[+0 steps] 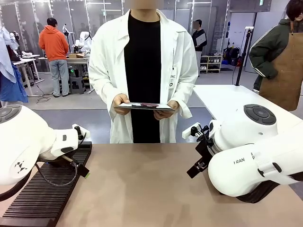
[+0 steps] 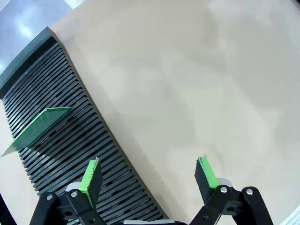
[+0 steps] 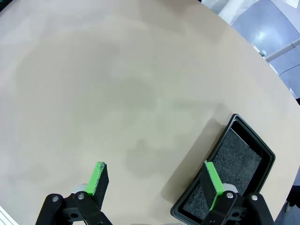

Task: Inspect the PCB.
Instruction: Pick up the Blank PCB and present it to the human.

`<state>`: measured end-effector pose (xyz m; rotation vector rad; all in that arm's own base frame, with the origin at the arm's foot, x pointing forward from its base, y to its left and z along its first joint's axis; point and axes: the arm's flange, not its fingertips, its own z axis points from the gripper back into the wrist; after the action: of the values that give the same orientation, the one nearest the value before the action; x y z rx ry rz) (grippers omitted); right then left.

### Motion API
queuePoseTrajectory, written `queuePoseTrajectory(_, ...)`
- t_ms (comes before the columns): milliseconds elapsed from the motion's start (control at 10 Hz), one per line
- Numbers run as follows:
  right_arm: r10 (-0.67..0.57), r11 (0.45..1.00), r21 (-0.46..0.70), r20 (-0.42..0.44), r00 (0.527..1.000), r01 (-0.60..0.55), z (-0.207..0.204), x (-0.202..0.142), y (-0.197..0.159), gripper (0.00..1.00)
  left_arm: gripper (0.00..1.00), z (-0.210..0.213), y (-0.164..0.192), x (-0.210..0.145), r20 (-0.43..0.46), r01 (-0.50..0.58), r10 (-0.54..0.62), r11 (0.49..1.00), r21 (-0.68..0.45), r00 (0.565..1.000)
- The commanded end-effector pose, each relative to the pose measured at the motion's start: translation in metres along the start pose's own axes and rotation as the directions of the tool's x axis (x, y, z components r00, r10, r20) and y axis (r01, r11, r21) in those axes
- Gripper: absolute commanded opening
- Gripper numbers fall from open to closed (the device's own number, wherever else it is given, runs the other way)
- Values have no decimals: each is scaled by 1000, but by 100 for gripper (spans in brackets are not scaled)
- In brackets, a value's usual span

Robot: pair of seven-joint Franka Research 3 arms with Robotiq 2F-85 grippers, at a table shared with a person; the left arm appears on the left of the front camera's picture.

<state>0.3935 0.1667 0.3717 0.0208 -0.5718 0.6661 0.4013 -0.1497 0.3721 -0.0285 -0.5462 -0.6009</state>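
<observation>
Left wrist view: PCB [image 2: 37, 127] stands in rack [image 2: 65, 161], apart from spread, empty left gripper [image 2: 150, 180].

Tan surface [image 1: 142, 184], level. A black slotted rack [image 1: 33, 203] lies along its left edge. A black shallow tray [image 3: 239, 154], grey-lined, lies close to an edge.

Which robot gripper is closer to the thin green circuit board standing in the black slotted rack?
Left. The left gripper hovers over the edge of the black slotted rack, near the green circuit board. The right gripper hangs across the table, by a shallow black tray.
</observation>
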Motion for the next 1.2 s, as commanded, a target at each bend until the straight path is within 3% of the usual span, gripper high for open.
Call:
queuePoseTrajectory(0, 0, 1000, 0, 0, 1000, 0, 0, 0, 0, 100, 100, 0, 0, 0, 0, 0, 0, 1000, 0, 1000)
queuePoseTrajectory(200, -18, 997, 73, -8, 1000, 18, 21, 4, -7, 100, 100, 15, 8, 5, -9, -26, 26, 997, -68, 1000)
queuePoseTrajectory(300, -32, 993, 109, -3, 999, 33, 33, 7, -11, 100, 100, 26, 15, 6, -96, -34, 20, 990, -138, 995)
queuePoseTrajectory(400, -53, 980, 190, -5, 999, 53, 52, 9, -17, 100, 100, 49, 29, 6, -47, -68, 58, 965, -254, 997)
queuePoseTrajectory(600, -103, 920, 380, -14, 995, 101, 87, 2, -37, 100, 100, 84, 63, -3, -87, -114, 85, 899, -424, 993)
queuePoseTrajectory(800, -199, 813, 556, -11, 980, 171, 110, -27, -69, 100, 100, 104, 95, -27, -91, -158, 129, 799, -580, 987)
queuePoseTrajectory(1000, -340, 636, 748, 52, 939, 189, 129, -82, -103, 100, 100, 111, 133, -73, -69, -228, 254, 677, -700, 965)
queuePoseTrajectory(1100, -414, 576, 790, 63, 908, 208, 133, -112, -117, 100, 100, 114, 147, -100, -24, -238, 328, 630, -739, 944)
